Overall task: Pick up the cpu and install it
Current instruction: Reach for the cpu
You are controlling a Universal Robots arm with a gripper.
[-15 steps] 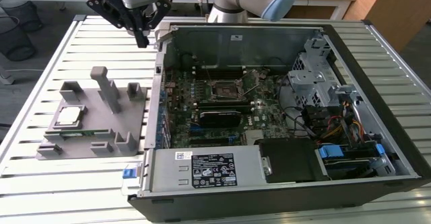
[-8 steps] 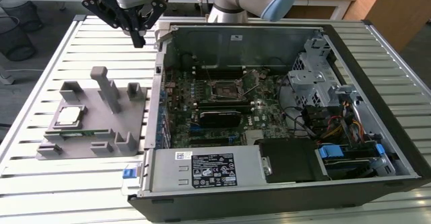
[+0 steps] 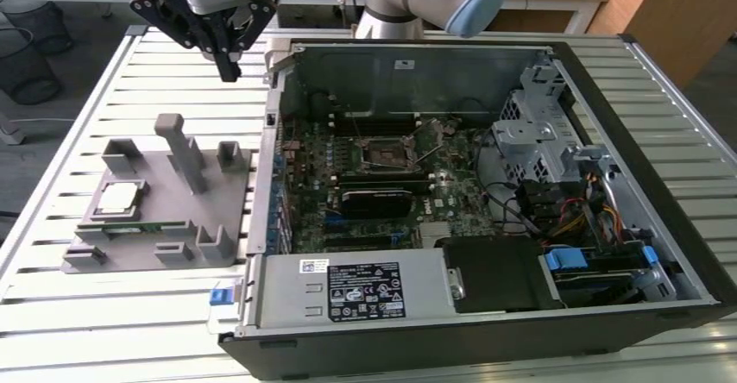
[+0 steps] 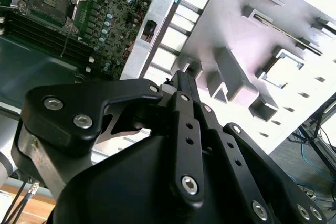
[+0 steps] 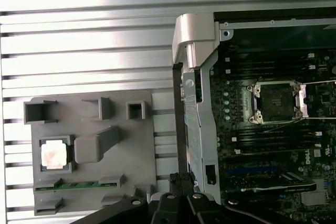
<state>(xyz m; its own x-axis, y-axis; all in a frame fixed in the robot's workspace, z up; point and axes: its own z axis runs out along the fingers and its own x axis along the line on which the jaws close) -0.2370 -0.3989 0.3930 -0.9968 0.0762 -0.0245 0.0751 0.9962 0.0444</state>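
The cpu [image 3: 119,198], a small silver square with a pale rim, lies in a pocket of the grey holder [image 3: 213,215] on the slatted table, at the exterior view's left; the first wrist view has the cpu [image 5: 54,155] too. My gripper [image 3: 230,74] hangs well above the table, beyond the holder and just outside the open computer case [image 3: 645,254]. Its black fingers are shut together with nothing between them, as seen on the gripper [image 5: 181,179] in the first wrist view and the gripper [image 4: 181,76] in the second wrist view. The motherboard's empty socket [image 3: 384,152] lies open inside the case.
A green memory stick [image 3: 133,226] lies in the holder beside the cpu. Tall grey posts [image 3: 185,150] rise from the holder. The case wall [image 3: 274,133] stands between holder and motherboard. Cables and a drive cage [image 3: 536,133] crowd the case's far side.
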